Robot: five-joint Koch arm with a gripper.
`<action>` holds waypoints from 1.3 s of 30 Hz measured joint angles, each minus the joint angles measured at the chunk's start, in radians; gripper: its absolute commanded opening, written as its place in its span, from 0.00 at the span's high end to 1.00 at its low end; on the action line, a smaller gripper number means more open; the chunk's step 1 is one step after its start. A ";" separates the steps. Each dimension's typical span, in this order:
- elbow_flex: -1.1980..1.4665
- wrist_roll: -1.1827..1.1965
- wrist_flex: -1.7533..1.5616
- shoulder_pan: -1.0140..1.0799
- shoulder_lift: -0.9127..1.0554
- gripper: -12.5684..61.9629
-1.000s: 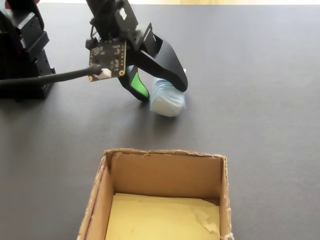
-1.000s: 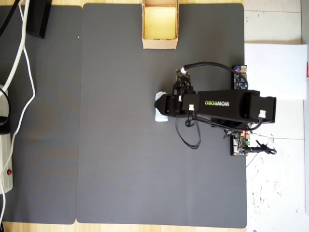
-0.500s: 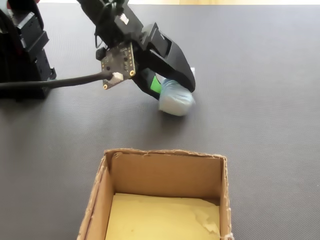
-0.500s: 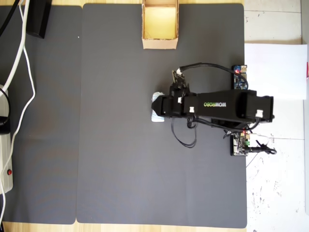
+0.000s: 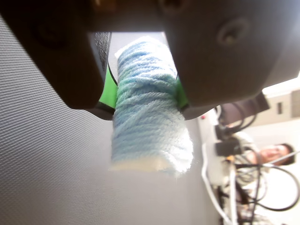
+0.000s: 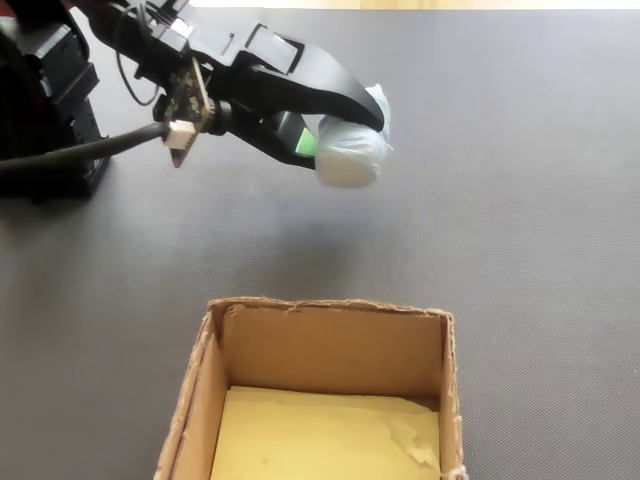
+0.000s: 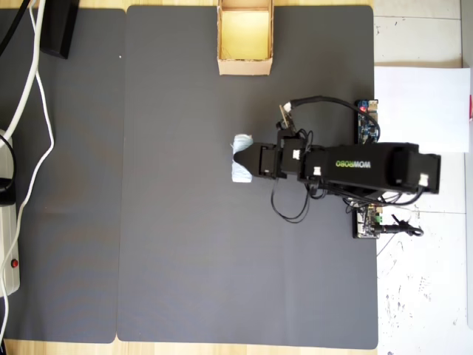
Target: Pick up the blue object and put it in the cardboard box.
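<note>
The blue object (image 5: 149,112) is a pale blue yarn roll clamped between my gripper's (image 5: 145,101) dark jaws, whose green pads press its sides. In the fixed view the blue object (image 6: 352,150) hangs above the grey mat, held by the gripper (image 6: 335,135) away from the cardboard box (image 6: 330,345), which sits at the bottom with its yellowish floor bare. From overhead the blue object (image 7: 241,159) is at mid-mat in the gripper (image 7: 245,160), and the cardboard box (image 7: 244,66) stands at the mat's top edge.
The grey mat (image 7: 185,244) covers most of the table. White cables (image 7: 29,96) and a power strip run down the left edge overhead. The arm's base and boards (image 7: 369,214) sit at the right. A white sheet (image 7: 421,103) lies beyond the mat.
</note>
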 measured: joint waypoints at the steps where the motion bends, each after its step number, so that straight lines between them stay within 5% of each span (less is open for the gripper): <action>1: 0.000 -0.002 -0.003 0.000 0.003 0.82; 15: -0.067 -0.057 -0.011 0.302 0.199 0.82; 33: -0.586 -0.135 0.144 0.647 -0.275 0.80; 39: -0.681 -0.137 0.267 0.698 -0.351 0.56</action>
